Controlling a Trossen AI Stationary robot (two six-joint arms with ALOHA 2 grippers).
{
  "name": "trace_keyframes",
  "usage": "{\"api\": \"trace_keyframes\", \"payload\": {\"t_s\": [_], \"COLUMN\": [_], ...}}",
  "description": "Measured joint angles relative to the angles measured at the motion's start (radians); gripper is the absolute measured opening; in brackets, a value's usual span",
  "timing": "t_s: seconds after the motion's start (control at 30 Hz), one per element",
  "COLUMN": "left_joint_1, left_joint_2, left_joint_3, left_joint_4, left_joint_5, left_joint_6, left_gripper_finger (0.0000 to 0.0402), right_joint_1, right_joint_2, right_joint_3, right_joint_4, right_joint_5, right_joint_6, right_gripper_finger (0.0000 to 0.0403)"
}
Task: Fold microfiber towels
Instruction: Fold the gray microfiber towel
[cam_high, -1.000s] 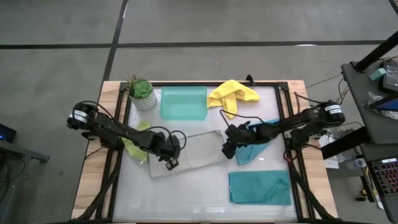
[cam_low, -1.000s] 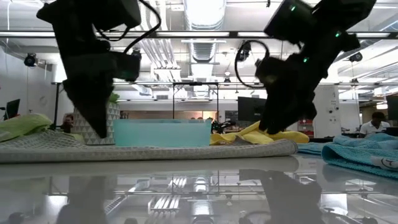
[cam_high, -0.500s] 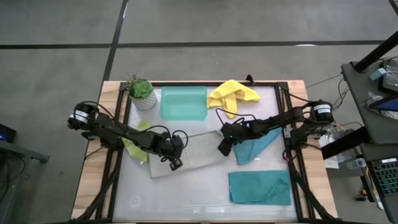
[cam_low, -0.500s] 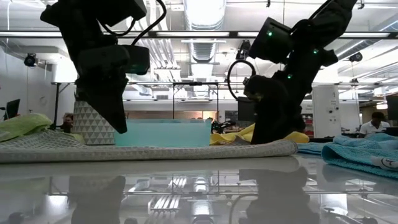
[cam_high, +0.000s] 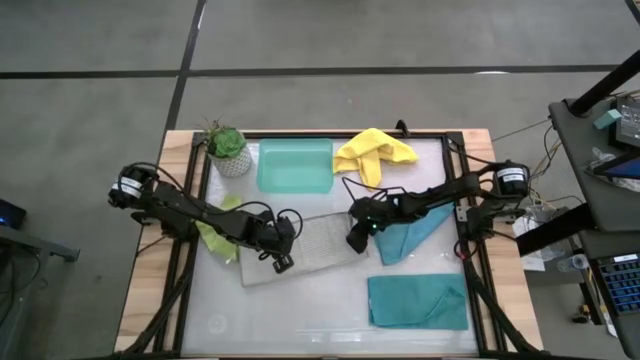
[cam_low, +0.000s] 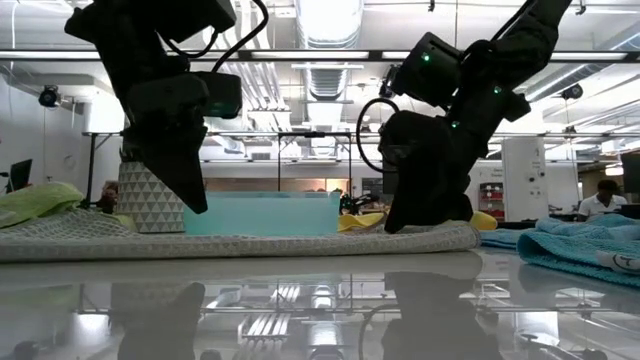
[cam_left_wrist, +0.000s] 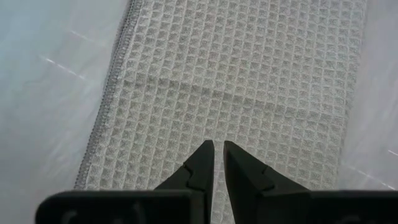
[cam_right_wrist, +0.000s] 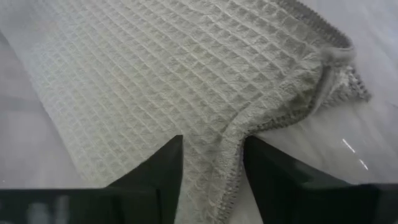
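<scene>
A grey waffle-weave towel lies flat in the middle of the table. My right gripper is down at its right edge, closing on a raised ridge of cloth. My left gripper is shut and hovers a little above the towel's near left part, clear of it in the low view. A yellow towel lies crumpled at the back. A loose teal towel lies under my right arm, a folded teal one lies at the near right, and a lime green one lies under my left arm. My right gripper has the grey towel's right hemmed edge, close to a corner, gathered into a ridge between its two fingers. The fingers slant down from the table's right. The towel still lies on the table, rucked up only beside the fingers.
A translucent mint-green tray and a small potted plant stand along the far edge. A black frame borders the white work surface. Bare surface shows in front of the grey towel at the near left.
My right gripper has gone toward the table's left and down, from over the loose teal towel to the grey towel's right edge. My left gripper has tipped a little where it hovers. The grey towel lies as before.
</scene>
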Motion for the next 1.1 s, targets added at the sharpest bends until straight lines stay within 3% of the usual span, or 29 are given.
{"api": "trace_keyframes", "payload": {"t_s": [0.23, 0.5, 0.83, 1.1], "left_joint_1": [0.0, -0.023, -0.133, -0.208], "left_joint_2": [-0.003, -0.037, -0.16, -0.133], "left_joint_3": [0.0, 0.003, 0.002, -0.016], "left_joint_4": [0.0, -0.006, -0.153, -0.156], "left_joint_5": [0.0, 0.002, 0.068, 0.083], "left_joint_6": [0.014, 0.03, 0.014, -0.058], "left_gripper_finger": [0.0021, 0.0021, 0.0022, 0.0022], "right_joint_1": [-0.003, -0.014, -0.067, -0.089], "right_joint_2": [0.0, -0.065, -0.272, -0.358], "right_joint_3": [-0.001, -0.001, 0.035, 0.142], "right_joint_4": [0.008, -0.044, -0.337, -0.519], "right_joint_5": [0.003, 0.004, 0.083, 0.085], "right_joint_6": [-0.04, -0.074, -0.143, -0.174], "right_gripper_finger": [0.002, 0.001, 0.0009, 0.0009]}}
